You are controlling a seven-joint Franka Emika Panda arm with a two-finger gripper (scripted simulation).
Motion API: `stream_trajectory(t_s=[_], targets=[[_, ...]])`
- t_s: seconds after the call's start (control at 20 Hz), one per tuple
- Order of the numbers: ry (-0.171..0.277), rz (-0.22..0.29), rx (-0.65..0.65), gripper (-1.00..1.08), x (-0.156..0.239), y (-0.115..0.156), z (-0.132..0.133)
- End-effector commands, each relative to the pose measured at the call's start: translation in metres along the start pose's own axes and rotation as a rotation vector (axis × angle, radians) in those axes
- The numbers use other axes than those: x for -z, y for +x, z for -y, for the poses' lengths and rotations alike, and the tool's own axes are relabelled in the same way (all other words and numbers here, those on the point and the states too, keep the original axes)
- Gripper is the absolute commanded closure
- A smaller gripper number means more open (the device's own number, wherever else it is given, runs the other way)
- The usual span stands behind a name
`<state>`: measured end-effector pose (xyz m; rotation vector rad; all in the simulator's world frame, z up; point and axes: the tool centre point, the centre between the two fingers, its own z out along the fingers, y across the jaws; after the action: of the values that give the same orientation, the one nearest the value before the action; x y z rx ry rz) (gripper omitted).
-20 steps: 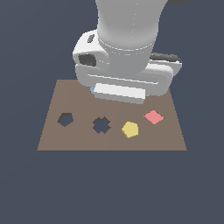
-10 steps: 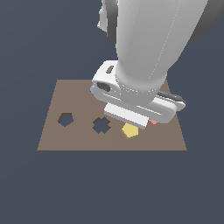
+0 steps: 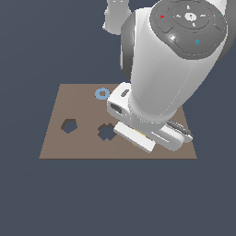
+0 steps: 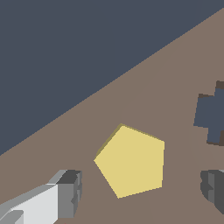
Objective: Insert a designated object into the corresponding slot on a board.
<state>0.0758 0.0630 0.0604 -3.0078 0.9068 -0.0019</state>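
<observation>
Wrist view: flat yellow pentagon block [image 4: 130, 160]

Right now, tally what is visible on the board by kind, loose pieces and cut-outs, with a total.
Yellow pentagon block: 1
Blue ring: 1
Pentagon cut-out: 1
Cross cut-out: 1
Total: 4, all on the brown board. The arm hides part of the board in the exterior view, so more pieces may lie behind it.

Arm bent steeply down from above, bulky white wrist filling the exterior view's right half. Tool [image 4: 140, 190] low, pointing downward. Fingers [image 4: 70, 192] spread wide apart, nothing touching either pad; dark tips seen in wrist view.
</observation>
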Motion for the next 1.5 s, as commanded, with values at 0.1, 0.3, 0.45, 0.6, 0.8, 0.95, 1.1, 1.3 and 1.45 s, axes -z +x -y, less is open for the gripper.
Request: stream_trajectory(t_s=[0.1, 0.3, 0.45, 0.6, 0.8, 0.95, 1.1, 1.3, 1.45], targets=[[0.000, 0.001, -0.043, -0.92, -0.008, 0.005, 0.005], [-0.001, 0.001, -0.056, -0.92, -0.010, 0.007, 0.007], [-0.001, 0.001, -0.053, -0.92, -0.011, 0.006, 0.007], [-0.001, 0.001, -0.054, -0.92, -0.017, 0.006, 0.007], [-0.001, 0.001, -0.056, -0.92, -0.029, 0.007, 0.007], [0.000, 0.001, -0.057, 1.08, -0.030, 0.007, 0.007], [0.000, 0.001, -0.057, 1.08, -0.030, 0.007, 0.007], [0.000, 0.001, -0.057, 1.08, -0.030, 0.007, 0.007], [0.000, 0.000, -0.057, 1.08, -0.030, 0.007, 0.007]])
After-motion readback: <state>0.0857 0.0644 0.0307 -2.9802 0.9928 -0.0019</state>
